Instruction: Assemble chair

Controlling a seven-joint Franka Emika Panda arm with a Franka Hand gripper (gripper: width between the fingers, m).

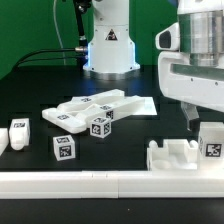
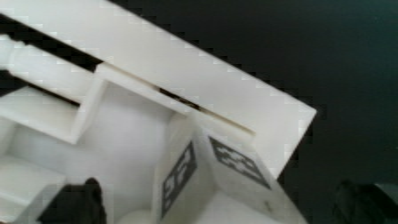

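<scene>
Found the front of the black table (image 1: 150, 128) closed off by the long white border rail (image 1: 100, 185), running straight across the exterior view. Found the ribbed slab (image 1: 170, 155) of the chair lying just behind that rail at the exterior view's right, long axis parallel to it, ribs upward. Could not tell whether slab and rail touched. Saw open black table behind the slab and to its left, as far as the loose parts in the middle.

Saw the gripper (image 2: 217, 204) hanging over the slab's right end with jaws wide apart, clamped on nothing. Saw, in the wrist view, one dark fingertip (image 2: 75, 200) on each side of the tagged block (image 1: 212, 142), with clear space between each and the block's faces. Found that block upright at the slab's right end, one tag facing the exterior camera, its far side cut off by the picture's edge.

Counted, well apart toward the exterior view's left:
- a pile of flat slabs (image 1: 95, 104), long axes slanting from left front to right rear
- a middle block (image 1: 100, 126) just in front of the pile
- a front block (image 1: 64, 150) nearer the rail
- a left block (image 1: 20, 131) near the view's edge

Saw the robot base (image 1: 108, 45) behind the pile, at the table's back.
</scene>
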